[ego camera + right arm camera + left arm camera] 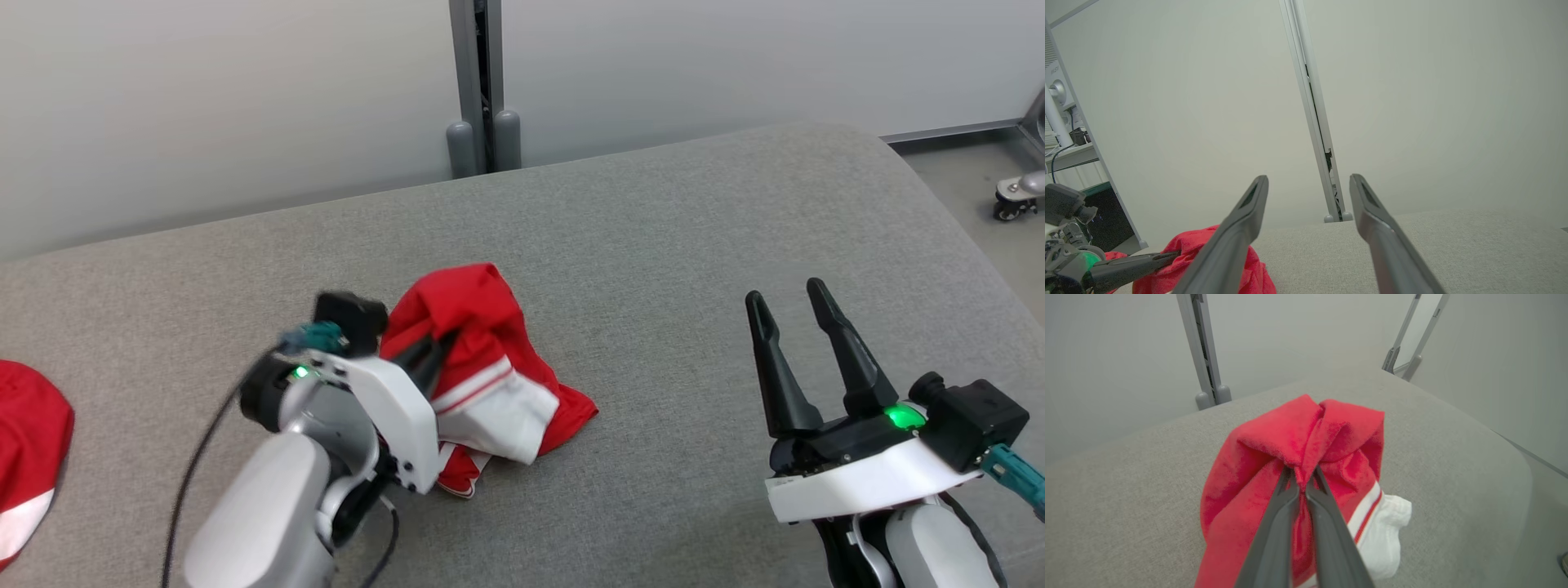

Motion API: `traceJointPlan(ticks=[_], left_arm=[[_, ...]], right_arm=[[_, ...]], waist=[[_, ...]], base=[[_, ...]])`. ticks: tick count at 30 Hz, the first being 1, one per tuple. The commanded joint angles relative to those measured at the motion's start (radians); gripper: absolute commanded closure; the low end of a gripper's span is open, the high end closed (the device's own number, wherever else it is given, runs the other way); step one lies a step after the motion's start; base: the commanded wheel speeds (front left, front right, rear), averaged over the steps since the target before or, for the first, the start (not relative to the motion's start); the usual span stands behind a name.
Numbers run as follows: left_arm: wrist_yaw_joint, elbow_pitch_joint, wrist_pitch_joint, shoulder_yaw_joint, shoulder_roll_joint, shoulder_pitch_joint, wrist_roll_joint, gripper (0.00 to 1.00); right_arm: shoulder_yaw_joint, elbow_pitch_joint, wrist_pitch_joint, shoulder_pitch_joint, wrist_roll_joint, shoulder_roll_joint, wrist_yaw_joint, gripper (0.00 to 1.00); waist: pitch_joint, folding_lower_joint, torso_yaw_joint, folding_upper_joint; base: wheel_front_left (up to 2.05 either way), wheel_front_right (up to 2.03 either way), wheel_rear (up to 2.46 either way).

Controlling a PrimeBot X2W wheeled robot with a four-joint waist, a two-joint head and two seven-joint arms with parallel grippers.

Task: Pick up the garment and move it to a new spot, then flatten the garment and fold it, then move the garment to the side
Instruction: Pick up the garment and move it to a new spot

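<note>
So, nearest the camera in the head view, the left pincer sits at about 7 o'clock, pressed together on a pinch of the garment. The wrist view shows the red cloth gathered right between the tips. The right pincer is at 4 o'clock, spread wide with nothing in it, well apart from the cloth.

The garment is a red and white bundle, bunched up on the grey tabletop just left of centre. Its white part slumps toward 5 o'clock, resting on the surface.

What worries me is that the pinch looks like one small fold. If the lift is quick, I'd guess the weight of the hanging part could pull it out of the tips. The white end may also drag on that fabric cover and twist the bundle tighter, making flattening harder.

There's also another red cloth at the 8 o'clock edge. Carry the garment that way and the two could end up overlapping.

Further back there's a grey post at 12 o'clock against the wall, and a caster at 2 o'clock.
</note>
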Motion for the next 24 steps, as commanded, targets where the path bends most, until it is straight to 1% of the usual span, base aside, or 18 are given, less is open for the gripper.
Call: traceJointPlan(ticks=[1,3,4,5,10,12,15,20,24], left_arm=[[-0.004,0.011,-0.009,0.0,0.005,-0.004,0.011,1.0],[-0.007,0.089,-0.039,-0.024,-0.016,-0.016,0.022,1.0],[-0.01,0.121,-0.055,-0.034,-0.026,-0.026,0.027,0.53],[-0.012,0.148,-0.071,-0.042,-0.034,-0.036,0.032,0.0],[-0.017,0.221,-0.14,-0.065,-0.056,-0.074,0.04,0.0],[-0.019,0.223,-0.165,-0.068,-0.057,-0.089,0.042,0.0],[-0.021,0.203,-0.19,-0.05,-0.053,-0.089,0.018,0.0],[0.009,0.1,-0.226,0.007,-0.005,-0.069,-0.006,0.0],[0.063,-0.022,-0.258,0.053,0.056,-0.014,0.008,0.0]], right_arm=[[0.003,0.0,-0.005,-0.001,-0.001,-0.004,0.002,0.0],[0.009,0.005,-0.005,-0.005,0.0,-0.004,0.002,0.0],[0.011,0.007,-0.005,-0.007,0.0,-0.004,0.002,0.0],[0.013,0.008,-0.005,-0.008,0.001,-0.005,0.002,0.0],[0.012,0.014,-0.005,0.0,0.004,-0.009,0.002,0.0],[0.012,0.015,-0.005,0.005,0.004,-0.009,0.002,0.0],[0.011,0.016,-0.005,0.011,0.005,-0.008,0.002,0.0],[0.006,0.012,-0.005,0.018,0.001,-0.016,0.002,0.0],[0.0,0.009,-0.005,0.027,-0.001,-0.026,0.002,0.0]], waist=[[-0.001,-0.0001,0.003,0.0],[-0.003,-0.0001,0.01,0.0],[-0.004,-0.0001,0.013,0.0],[-0.005,-0.0001,0.016,0.0],[-0.01,-0.0001,0.036,0.0],[-0.012,-0.0001,0.042,0.0],[-0.014,-0.0001,0.05,0.0],[-0.017,-0.0001,0.062,0.0],[-0.023,-0.0001,0.077,0.0]], base=[[0.0,0.0,0.0],[0.0,0.0,0.0],[0.0,0.0,0.0],[0.0,0.0,0.0],[0.0,0.0,0.0],[0.0,0.0,0.0],[0.0,0.0,0.0],[0.0,0.0,0.0],[0.0,0.0,0.0]])
